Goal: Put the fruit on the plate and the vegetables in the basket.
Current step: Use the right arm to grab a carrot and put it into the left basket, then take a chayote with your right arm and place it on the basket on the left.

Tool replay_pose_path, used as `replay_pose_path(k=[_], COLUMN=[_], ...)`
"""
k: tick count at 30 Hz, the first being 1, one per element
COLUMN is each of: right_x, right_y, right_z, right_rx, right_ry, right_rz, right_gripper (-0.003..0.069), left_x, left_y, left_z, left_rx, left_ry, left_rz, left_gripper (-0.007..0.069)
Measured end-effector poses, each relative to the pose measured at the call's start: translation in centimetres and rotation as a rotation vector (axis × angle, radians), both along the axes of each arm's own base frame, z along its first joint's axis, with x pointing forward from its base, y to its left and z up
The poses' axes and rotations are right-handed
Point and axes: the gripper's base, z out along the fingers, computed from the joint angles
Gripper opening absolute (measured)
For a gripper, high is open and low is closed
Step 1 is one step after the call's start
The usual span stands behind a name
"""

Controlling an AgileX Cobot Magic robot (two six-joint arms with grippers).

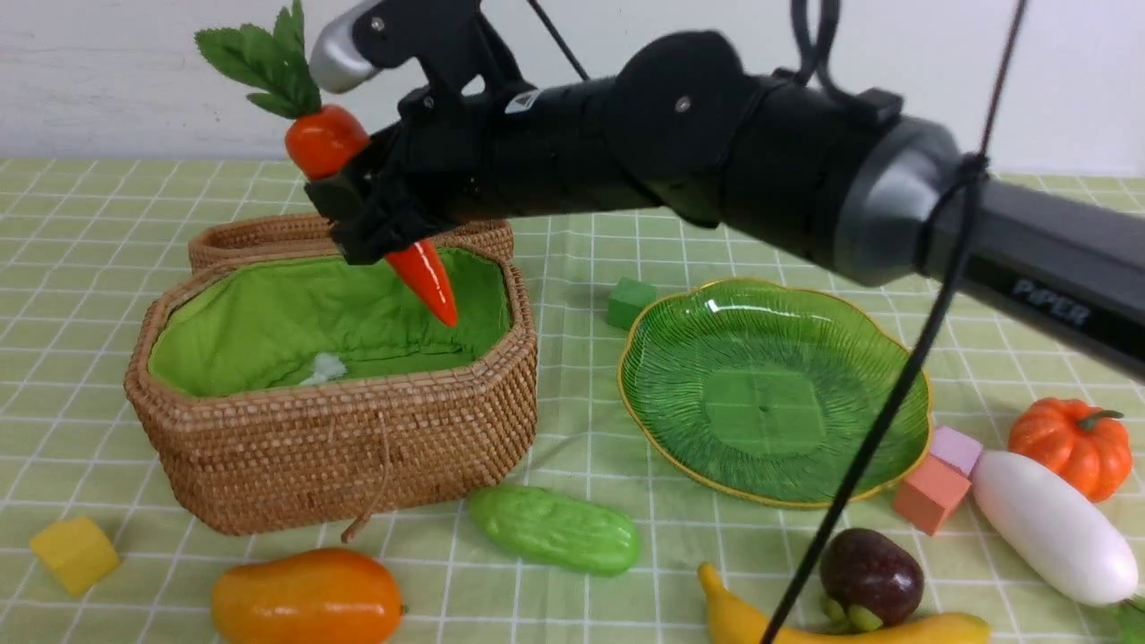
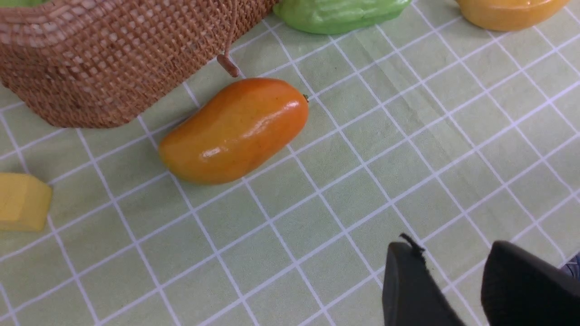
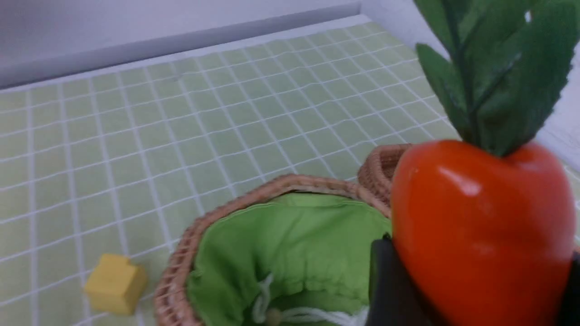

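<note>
The long red tapered vegetable with a green leafy top (image 1: 324, 140) hangs tip-down at the upper left of the front frame. The right gripper (image 1: 371, 215) clamps it above the open brown woven basket with green lining (image 1: 331, 398). The left gripper (image 2: 449, 257) is spread and empty, near the glossy orange-yellow mango (image 2: 235, 130).

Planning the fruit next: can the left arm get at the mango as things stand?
Probably yes. The left gripper, jaws open and empty, has only bare cloth between it and the mango.
</note>
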Motion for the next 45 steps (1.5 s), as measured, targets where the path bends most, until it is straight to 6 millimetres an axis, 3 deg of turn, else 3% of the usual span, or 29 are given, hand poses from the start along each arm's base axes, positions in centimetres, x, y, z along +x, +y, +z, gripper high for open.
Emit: replay_pose_path(k=[4,8,12,14,17,20,24,27,31,36,37,39,45], right_x=[1.5,1.6,0.7,0.1,-0.9,-1.9,-3.4,-4.0,-4.3,-3.6,-3.6,-2.9,-2.2], right_y=[0.8,1.2,1.5,1.5,0.8,-0.4,-4.5,-6.7,-7.8,-7.3,-7.3,-6.9,-6.6], right_z=[-3.3,-4.8,-4.8,-4.6,-3.3,-1.5,2.0,1.9,-1.1,-8.0,-8.3,-11.1,-15.1], right_rx=[-0.037,-0.079,-0.111,-0.137,-0.174,-0.207,-0.330,-0.459,-0.600,-0.656,-0.661,-0.679,-0.723], right_ry=[-0.029,-0.025,0.016,0.032,0.066,0.105,0.217,0.348,0.481,0.504,0.508,0.499,0.545], right_rz=[-0.056,-0.029,0.058,0.108,0.180,0.225,0.236,0.219,0.211,0.197,0.199,0.192,0.208], right_gripper=[0.0358,0.0374,0.0562,0.0639,0.0674,0.0666,0.0619,0.0595,0.0593,0.0590,0.0590,0.0589,0.0535], left_x=[0.0,0.0,0.0,0.0,0.0,0.0,-0.1,-0.1,0.0,0.1,0.1,0.1,0.1], left_y=[0.0,0.0,0.0,-0.1,-0.1,-0.1,-0.2,-0.2,-0.3,-0.2,-0.2,-0.2,-0.2], left_z=[0.0,0.0,0.0,0.0,0.0,0.0,0.1,0.1,0.2,0.2,0.2,0.2,0.2], left_rx=[0.000,-0.002,-0.006,-0.007,-0.012,-0.017,-0.029,-0.032,-0.036,-0.039,-0.039,-0.039,-0.040], left_ry=[0.000,0.000,0.001,0.001,0.002,0.003,0.006,0.005,-0.003,-0.011,-0.011,-0.014,-0.017], left_rz=[0.000,-0.001,-0.002,-0.002,-0.004,-0.005,-0.008,-0.008,-0.006,-0.002,-0.002,-0.001,0.000], left_gripper=[0.0239,0.0239,0.0239,0.0239,0.0239,0.0239,0.0239,0.0239,0.0239,0.0239,0.0239,0.0239,0.0239])
